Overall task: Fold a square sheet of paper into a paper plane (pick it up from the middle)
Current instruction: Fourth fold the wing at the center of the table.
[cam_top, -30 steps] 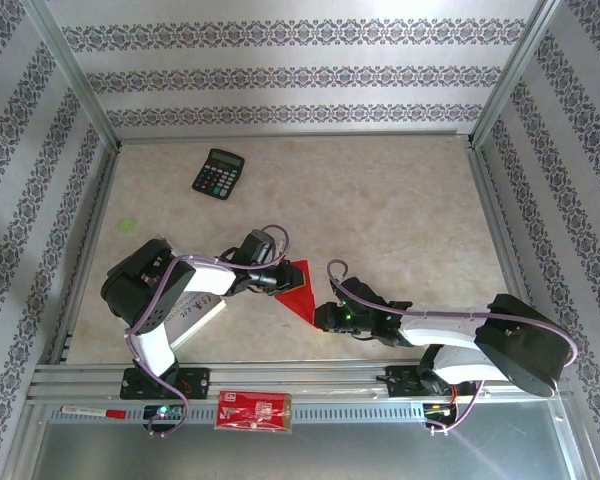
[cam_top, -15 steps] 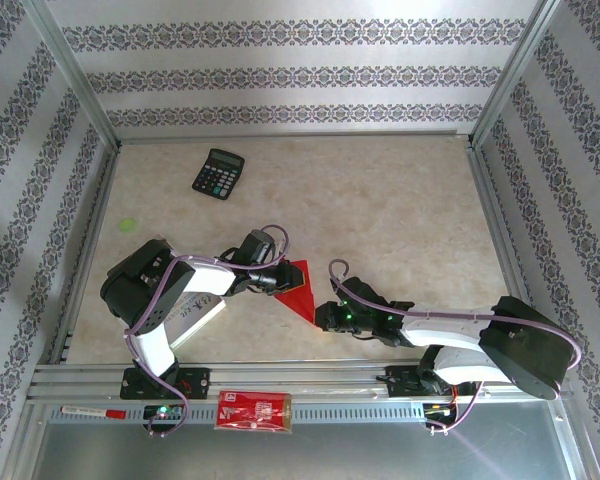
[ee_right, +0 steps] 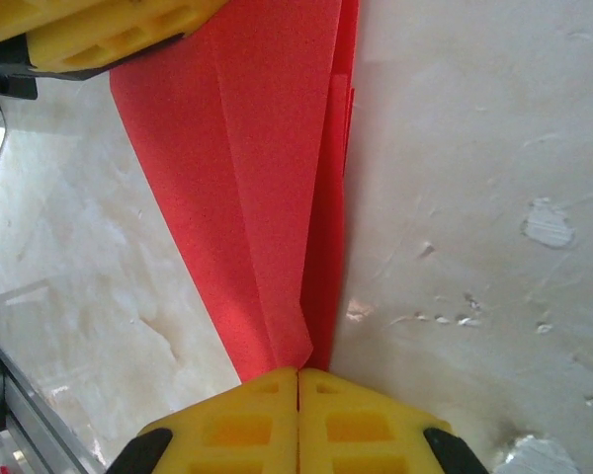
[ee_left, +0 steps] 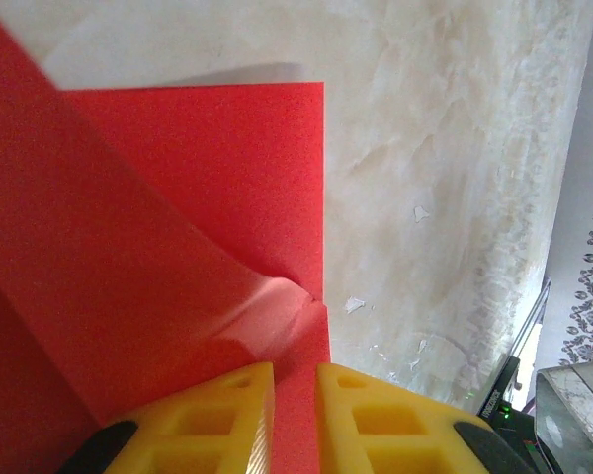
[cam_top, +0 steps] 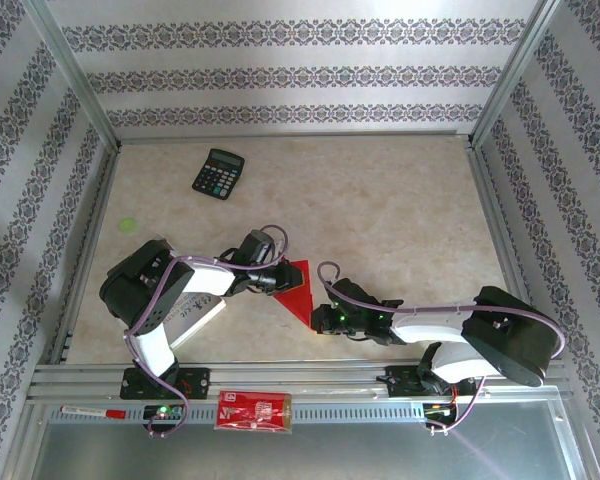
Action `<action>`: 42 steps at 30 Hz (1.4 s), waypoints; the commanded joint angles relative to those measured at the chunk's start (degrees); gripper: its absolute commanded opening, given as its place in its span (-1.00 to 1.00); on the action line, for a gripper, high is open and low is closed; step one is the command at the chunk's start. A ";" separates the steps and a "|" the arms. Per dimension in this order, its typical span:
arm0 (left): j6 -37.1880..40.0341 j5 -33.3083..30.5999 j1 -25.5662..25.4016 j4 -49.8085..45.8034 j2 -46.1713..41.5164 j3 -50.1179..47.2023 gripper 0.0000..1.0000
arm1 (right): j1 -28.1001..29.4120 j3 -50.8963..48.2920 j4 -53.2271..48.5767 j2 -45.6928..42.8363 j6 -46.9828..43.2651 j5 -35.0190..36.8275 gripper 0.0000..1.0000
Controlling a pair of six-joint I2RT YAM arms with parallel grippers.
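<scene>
The square sheet of paper (cam_top: 298, 288) is bright red and folded into a pointed wedge, lying on the table between the two arms. My left gripper (cam_top: 278, 283) presses on its left edge. In the left wrist view the yellow fingers (ee_left: 371, 420) stand slightly apart on the red paper (ee_left: 178, 247), which buckles just ahead of them. My right gripper (cam_top: 315, 317) is at the wedge's near tip. Seen from the right wrist, its jaws (ee_right: 298, 395) are shut tight on the point of the layered paper (ee_right: 267, 178). The left gripper's fingers (ee_right: 109, 35) show at the top left.
A black calculator (cam_top: 218, 173) lies at the back left. A white booklet (cam_top: 195, 318) sits under the left arm. A red printed packet (cam_top: 253, 410) and a pen (cam_top: 90, 411) rest on the front rail. Metal frame posts and patterned walls enclose the table.
The right gripper has closed fully on the paper's tip and its arm has shifted slightly left. The left gripper and the paper have stayed put.
</scene>
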 commanded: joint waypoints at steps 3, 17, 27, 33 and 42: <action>1.93 -3.65 1.10 -4.65 0.84 -2.20 -0.63 | 0.85 2.17 -7.09 -1.05 -2.13 1.78 -0.80; 2.10 -3.78 1.09 -4.89 0.76 -2.12 -0.63 | -0.30 2.29 -8.63 -5.75 -3.15 0.92 -0.75; 2.19 -3.76 1.10 -5.44 0.70 -1.67 -0.63 | -0.27 4.06 -7.56 -2.89 -3.64 -0.10 -0.87; 2.08 -3.69 1.09 -5.33 0.92 -1.71 -0.63 | -0.18 5.08 -7.57 -1.44 -4.03 -0.59 -0.90; 1.92 -3.69 1.10 -5.18 0.76 -1.95 -0.63 | -0.09 4.51 -8.30 -0.97 -3.90 -0.10 -0.94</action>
